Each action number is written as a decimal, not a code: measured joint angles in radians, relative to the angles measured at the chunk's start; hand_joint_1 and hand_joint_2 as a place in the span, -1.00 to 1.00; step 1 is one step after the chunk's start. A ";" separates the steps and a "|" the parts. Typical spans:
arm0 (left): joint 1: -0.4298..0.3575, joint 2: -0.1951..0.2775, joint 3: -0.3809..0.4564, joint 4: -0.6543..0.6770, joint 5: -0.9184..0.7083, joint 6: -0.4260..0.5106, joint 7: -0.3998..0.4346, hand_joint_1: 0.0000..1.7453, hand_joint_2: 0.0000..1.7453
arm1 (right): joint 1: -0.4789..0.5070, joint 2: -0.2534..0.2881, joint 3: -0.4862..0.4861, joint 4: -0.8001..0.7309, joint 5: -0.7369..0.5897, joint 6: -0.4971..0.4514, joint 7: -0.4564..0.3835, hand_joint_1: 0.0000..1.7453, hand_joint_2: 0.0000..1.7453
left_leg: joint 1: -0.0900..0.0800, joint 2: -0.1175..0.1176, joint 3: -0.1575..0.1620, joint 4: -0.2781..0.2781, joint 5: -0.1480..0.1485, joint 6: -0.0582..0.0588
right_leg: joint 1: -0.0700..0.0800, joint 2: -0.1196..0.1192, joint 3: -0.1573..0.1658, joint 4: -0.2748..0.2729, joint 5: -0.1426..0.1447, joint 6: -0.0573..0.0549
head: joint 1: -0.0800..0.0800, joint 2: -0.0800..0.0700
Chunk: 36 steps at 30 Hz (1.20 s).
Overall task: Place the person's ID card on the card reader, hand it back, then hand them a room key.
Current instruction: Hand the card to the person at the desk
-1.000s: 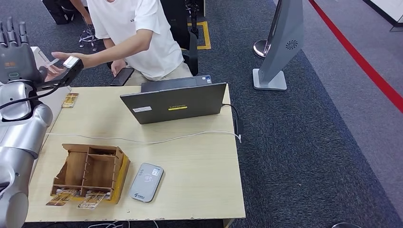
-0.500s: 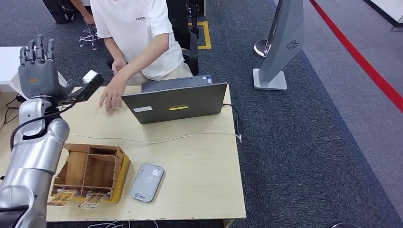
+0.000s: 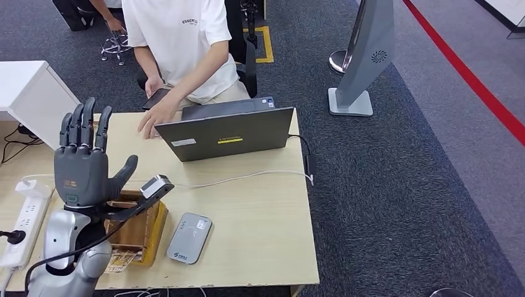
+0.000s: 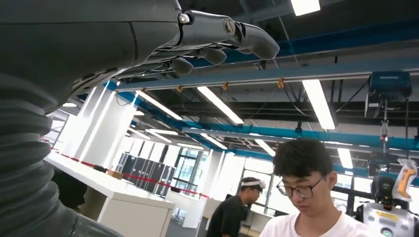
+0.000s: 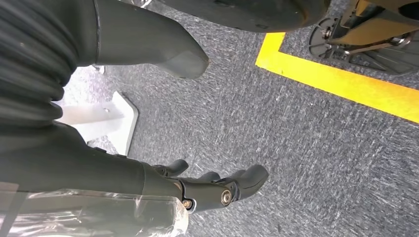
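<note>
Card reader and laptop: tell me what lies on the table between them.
In the head view, a white cable crosses the tabletop between the card reader and the laptop; the rest of that stretch is bare wood.

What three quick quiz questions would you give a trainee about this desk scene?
1. True or false: a card lies on the grey card reader.
2. The left hand is: A) holding a card, B) raised, fingers spread, empty, C) gripping a cable.
3. Fill in: the person's hand rests on the table beside the ____.
Key: 1 false; 2 B; 3 laptop.
</note>
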 joint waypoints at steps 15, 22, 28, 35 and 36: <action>0.294 0.057 -0.042 -0.225 -0.047 0.094 -0.076 -1.00 1.00 | 0.002 0.000 -0.035 0.000 -0.014 -0.012 -0.007 -1.00 1.00 | 0.000 0.000 0.000 0.000 0.001 -0.001 | 0.000 0.000 0.001 0.001 0.000 -0.001 | -0.001 0.000; 0.469 0.105 -0.125 -0.266 -0.152 0.196 -0.035 -1.00 1.00 | 0.002 0.001 -0.050 0.000 -0.013 -0.012 -0.016 -1.00 1.00 | 0.000 0.000 0.001 -0.001 0.000 -0.001 | 0.000 -0.001 0.001 0.000 0.000 -0.001 | -0.001 0.000; 0.559 0.182 -0.267 -0.265 -0.240 0.247 0.140 -1.00 1.00 | 0.000 0.001 -0.051 0.000 -0.002 -0.012 -0.012 -1.00 1.00 | 0.000 -0.002 0.000 -0.001 -0.001 -0.001 | 0.000 -0.003 0.001 0.001 -0.001 0.000 | -0.002 0.000; 0.586 0.237 -0.353 -0.264 -0.263 0.247 0.191 -1.00 1.00 | -0.002 0.001 -0.051 0.000 0.009 -0.009 -0.010 -1.00 1.00 | 0.000 -0.002 0.000 -0.001 0.000 -0.001 | 0.000 -0.004 0.002 0.001 -0.001 0.000 | -0.002 0.000; 0.589 0.245 -0.362 -0.265 -0.264 0.243 0.198 -1.00 1.00 | -0.002 0.001 -0.051 0.000 0.012 -0.009 -0.009 -1.00 1.00 | 0.000 -0.002 0.000 -0.001 0.000 -0.001 | 0.000 -0.004 0.002 0.001 -0.001 0.000 | -0.002 0.000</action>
